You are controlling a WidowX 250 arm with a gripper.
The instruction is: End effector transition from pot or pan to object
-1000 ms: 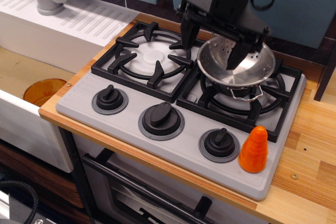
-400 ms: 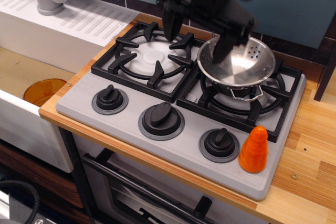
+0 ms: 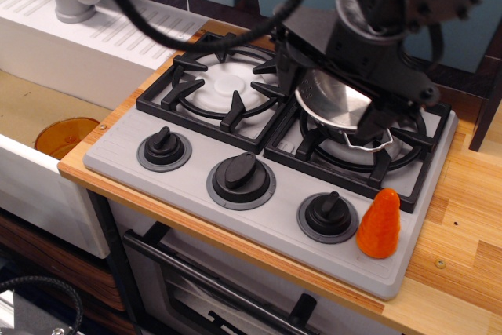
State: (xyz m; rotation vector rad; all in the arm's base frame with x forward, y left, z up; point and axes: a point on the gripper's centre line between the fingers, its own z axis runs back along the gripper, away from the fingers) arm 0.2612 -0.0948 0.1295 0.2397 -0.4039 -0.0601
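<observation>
Nearest to us, at the front right corner of the grey stove [image 3: 157, 164], stands the orange cone [image 3: 379, 223], upright, just right of the rightmost knob [image 3: 328, 216] and apart from everything else. This is where we have to end up. The wooden counter [image 3: 463, 217] runs on to its right.

Farther back, on the right burner grate [image 3: 384, 158], sits the steel colander [image 3: 336, 105], its wire handle pointing toward us. Our gripper [image 3: 333, 88] hangs over it, the bulky black arm covering most of the bowl. The jaws look spread, one finger at the left side of the bowl and one at its near right, closed on nothing, though the blur leaves that a little unsure.

We judge that we are in the middle of the transition: the colander is set down and free, and the cone is not yet reached. The next move calls for travelling toward the near right and lowering with the jaws wide enough to straddle the cone without tipping it.

Compared with a second ago, the arm has swung and now leans across the right burner, hiding more of the colander. The cone and the colander have not moved. Far left, the orange dish [image 3: 64, 135] lies in the sink.
</observation>
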